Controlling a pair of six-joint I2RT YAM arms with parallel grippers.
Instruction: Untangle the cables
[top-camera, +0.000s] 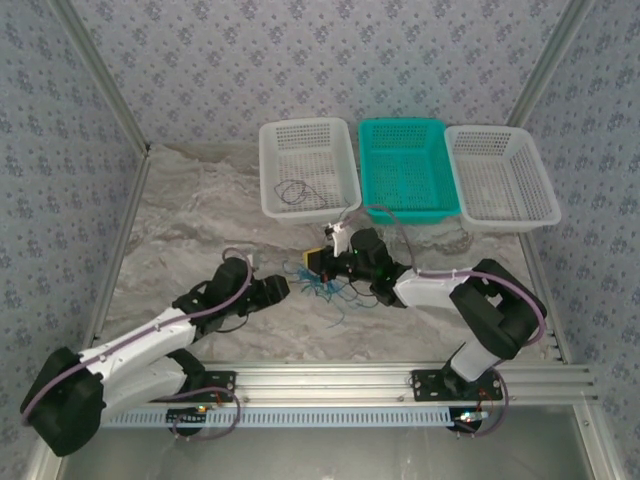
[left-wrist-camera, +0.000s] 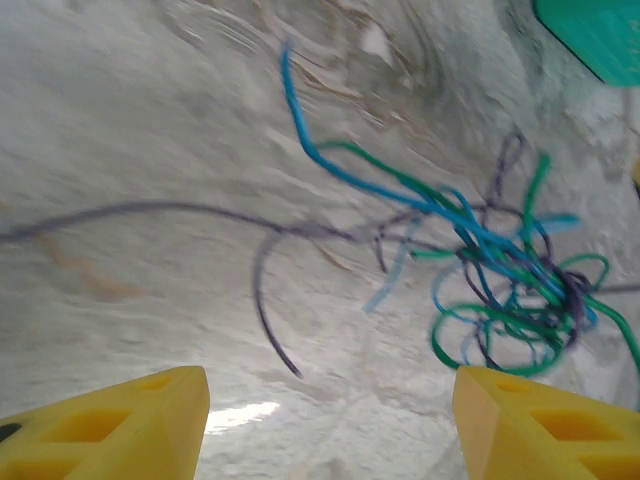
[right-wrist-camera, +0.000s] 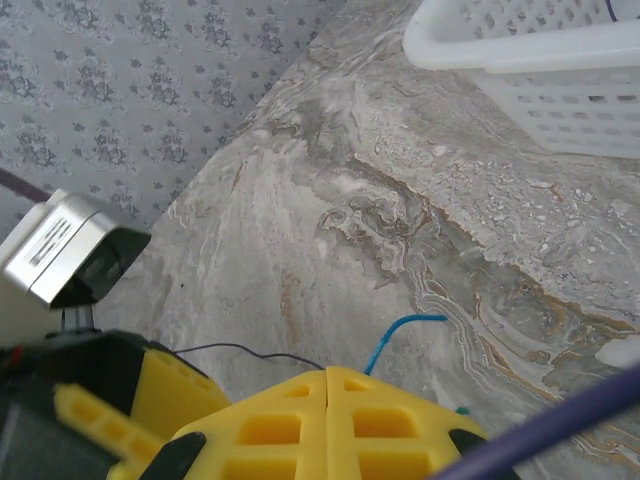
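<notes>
The cables (top-camera: 322, 290) are a small wad of thin blue, green and dark strands hanging from my right gripper above the marble table between the two arms. In the left wrist view the wad (left-wrist-camera: 510, 290) lies ahead to the right, and one dark strand (left-wrist-camera: 150, 212) trails off left. My left gripper (top-camera: 282, 288) (left-wrist-camera: 330, 420) is open, its yellow fingers (left-wrist-camera: 110, 420) wide apart with bare table between them. My right gripper (top-camera: 318, 262) (right-wrist-camera: 327, 375) is shut just above the wad. A blue strand (right-wrist-camera: 400, 335) and a thin dark strand (right-wrist-camera: 240, 352) run out from its closed tips.
Three baskets stand in a row at the back: a white one (top-camera: 270, 175) with a dark cable (top-camera: 295, 192) inside, a teal one (top-camera: 368, 170) and another white one (top-camera: 540, 185). That first basket's corner (right-wrist-camera: 520, 45) is at the top right of the right wrist view. Patterned walls enclose the table.
</notes>
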